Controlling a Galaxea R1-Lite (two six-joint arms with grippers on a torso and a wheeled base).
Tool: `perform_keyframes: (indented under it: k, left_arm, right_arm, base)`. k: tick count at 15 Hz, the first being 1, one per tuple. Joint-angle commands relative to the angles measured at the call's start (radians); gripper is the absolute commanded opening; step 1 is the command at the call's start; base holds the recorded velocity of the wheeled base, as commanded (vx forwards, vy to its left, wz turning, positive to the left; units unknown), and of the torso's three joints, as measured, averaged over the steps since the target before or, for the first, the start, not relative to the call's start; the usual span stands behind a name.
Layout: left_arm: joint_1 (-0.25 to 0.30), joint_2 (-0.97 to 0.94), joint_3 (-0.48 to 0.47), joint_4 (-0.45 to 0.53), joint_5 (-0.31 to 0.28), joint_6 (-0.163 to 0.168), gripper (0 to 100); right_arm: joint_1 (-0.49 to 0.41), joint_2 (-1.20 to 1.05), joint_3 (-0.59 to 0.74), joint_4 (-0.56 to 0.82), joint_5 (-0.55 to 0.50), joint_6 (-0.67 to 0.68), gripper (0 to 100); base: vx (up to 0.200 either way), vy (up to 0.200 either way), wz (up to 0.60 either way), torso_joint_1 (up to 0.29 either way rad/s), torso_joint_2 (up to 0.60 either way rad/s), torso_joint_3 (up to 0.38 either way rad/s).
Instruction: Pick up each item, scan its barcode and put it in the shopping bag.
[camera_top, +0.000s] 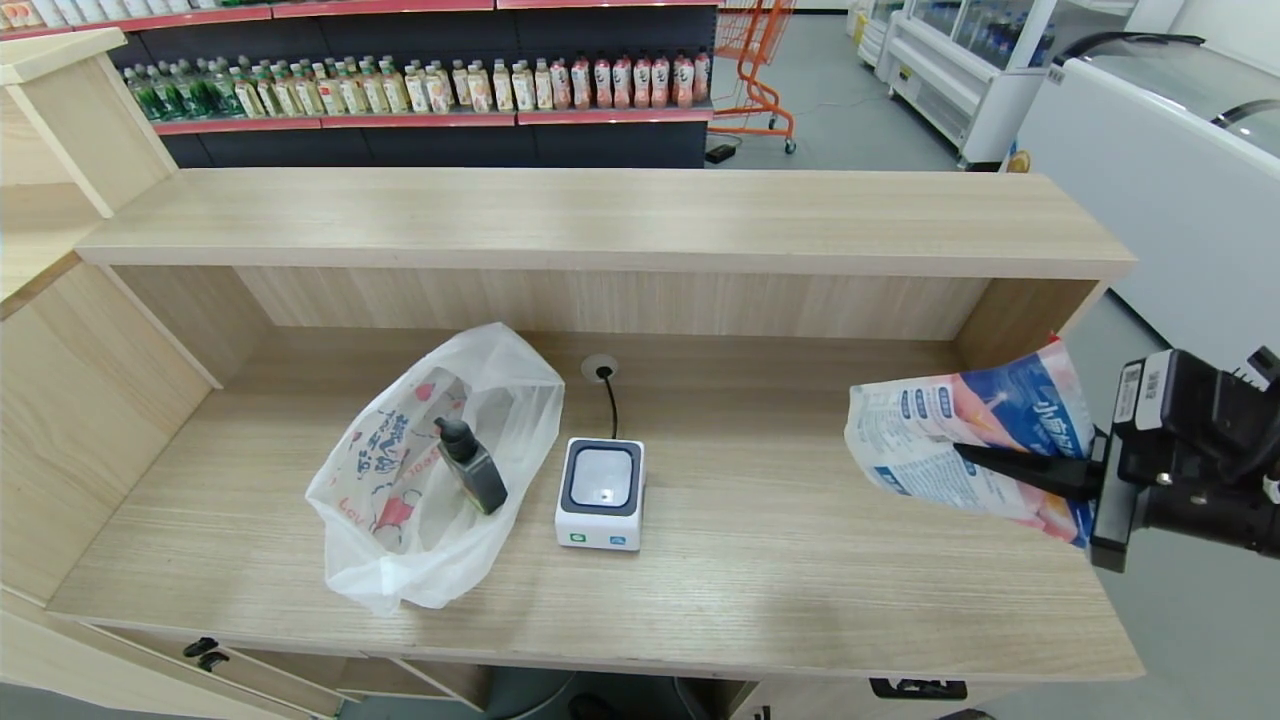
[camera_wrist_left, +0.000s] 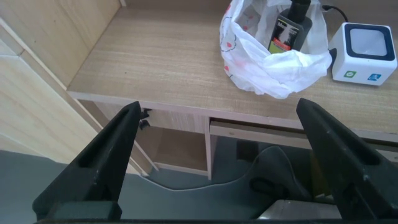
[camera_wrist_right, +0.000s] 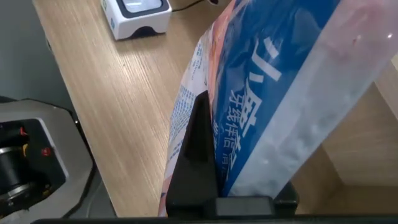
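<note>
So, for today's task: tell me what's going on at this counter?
The right gripper holds a blue and white pouch in the air over the right end of the counter, right of the scanner. A dark pump bottle lies in the shopping bag left of the scanner. The left gripper is open, before the counter's front edge.

Wood counter (camera_top: 800, 560) w/ shopping bag (camera_top: 400, 520) left, scanner (camera_top: 600, 492) beside.

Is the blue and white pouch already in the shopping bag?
No, the right gripper holds the pouch above the right end of the counter, far from the shopping bag.
</note>
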Motion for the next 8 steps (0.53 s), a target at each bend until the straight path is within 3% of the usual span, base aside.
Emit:
perform_keyframes:
  k: [1, 7, 8]
  left_arm:
    - [-0.001, 0.015, 0.000, 0.000, 0.000, -0.004, 100]
    - [-0.001, 0.000, 0.000, 0.000, 0.000, -0.002, 100]
    - [-0.001, 0.000, 0.000, 0.000, -0.001, -0.002, 100]
  right_arm:
    - [-0.001, -0.021, 0.003, 0.002, 0.000, -0.002, 0]
    - [0.015, -0.066, 0.025, 0.005, 0.035, 0.061, 0]
    - [0.022, -0.069, 0.028, 0.005, 0.037, 0.081, 0]
  base:
    - [0.000, 0.000, 0.00, 0.000, 0.00, 0.000]
    - [0.000, 0.000, 0.00, 0.000, 0.00, 0.000]
    - [0.000, 0.200, 0.00, 0.002, 0.00, -0.002]
